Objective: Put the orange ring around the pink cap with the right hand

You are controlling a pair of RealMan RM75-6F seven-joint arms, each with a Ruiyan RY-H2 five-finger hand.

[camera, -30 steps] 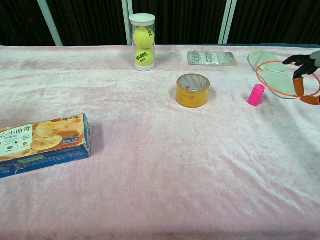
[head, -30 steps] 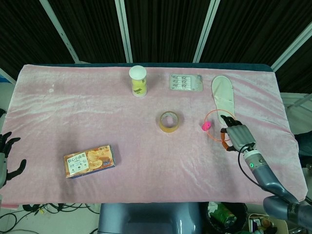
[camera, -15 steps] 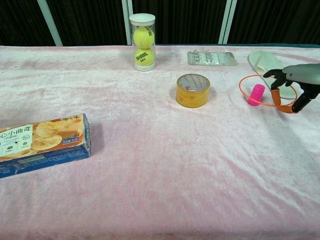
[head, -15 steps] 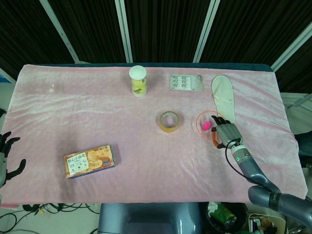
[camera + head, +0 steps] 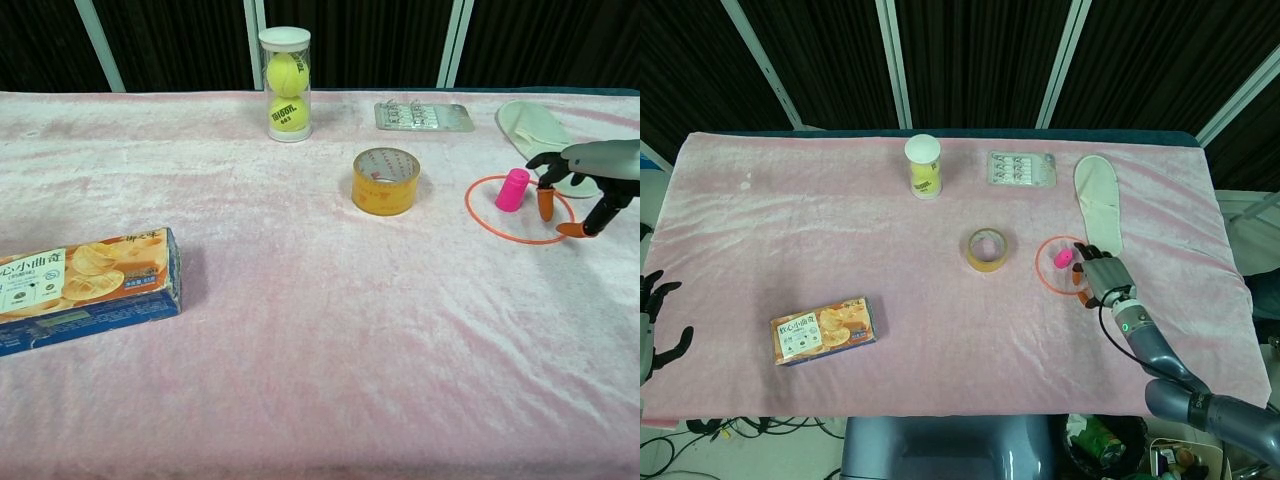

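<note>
The thin orange ring (image 5: 1037, 265) (image 5: 466, 205) lies low on the pink cloth and encircles the small pink cap (image 5: 1063, 258) (image 5: 512, 189), which stands upright inside its left half. My right hand (image 5: 1102, 279) (image 5: 588, 168) is at the ring's right rim. Its orange-tipped fingertips (image 5: 545, 204) straddle the rim and no longer pinch it. My left hand (image 5: 654, 320) sits off the table's left edge, fingers spread, holding nothing.
A tape roll (image 5: 987, 249) (image 5: 386, 181) stands left of the cap. Behind are a tennis-ball tube (image 5: 924, 166) (image 5: 285, 85), a blister pack (image 5: 1021, 169) (image 5: 423, 116) and a white insole (image 5: 1098, 200) (image 5: 535, 130). A snack box (image 5: 824, 330) (image 5: 80, 290) lies front left.
My right hand carried the ring leftward and down from beside the insole. The ring, first right of the cap and raised, now sits around it near the cloth.
</note>
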